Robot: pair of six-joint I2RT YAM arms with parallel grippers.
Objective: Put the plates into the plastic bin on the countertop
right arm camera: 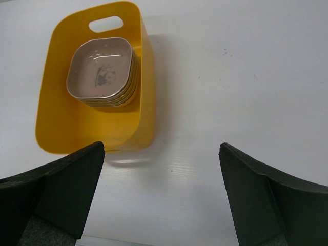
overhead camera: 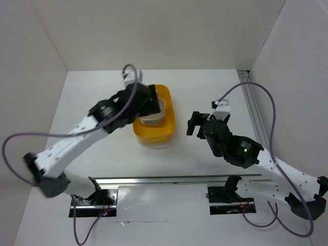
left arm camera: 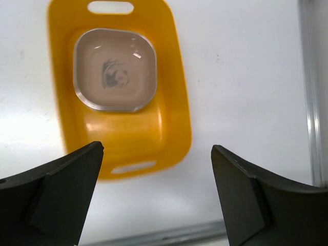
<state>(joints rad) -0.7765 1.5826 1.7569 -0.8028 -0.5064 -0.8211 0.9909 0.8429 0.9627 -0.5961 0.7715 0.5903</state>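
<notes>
The yellow-orange plastic bin (overhead camera: 166, 128) stands on the white countertop (overhead camera: 215, 87), with a slot handle at each end. A stack of several plates (overhead camera: 154, 117) sits inside it; the top one is tan with a small dark print. My left gripper (overhead camera: 152, 100) hovers above the bin's far end, open and empty. My right gripper (overhead camera: 193, 123) is to the right of the bin, open and empty. The left wrist view looks straight down on the bin (left arm camera: 123, 133) and the top plate (left arm camera: 115, 69) past the left gripper (left arm camera: 156, 148). The right wrist view shows the bin (right arm camera: 77, 128), the stack (right arm camera: 102, 69) and the right gripper (right arm camera: 161, 148).
A metal rail (overhead camera: 164, 180) runs along the near edge. Another rail (overhead camera: 253, 102) runs along the right side and also shows in the left wrist view (left arm camera: 310, 92). White walls close the back, left and right.
</notes>
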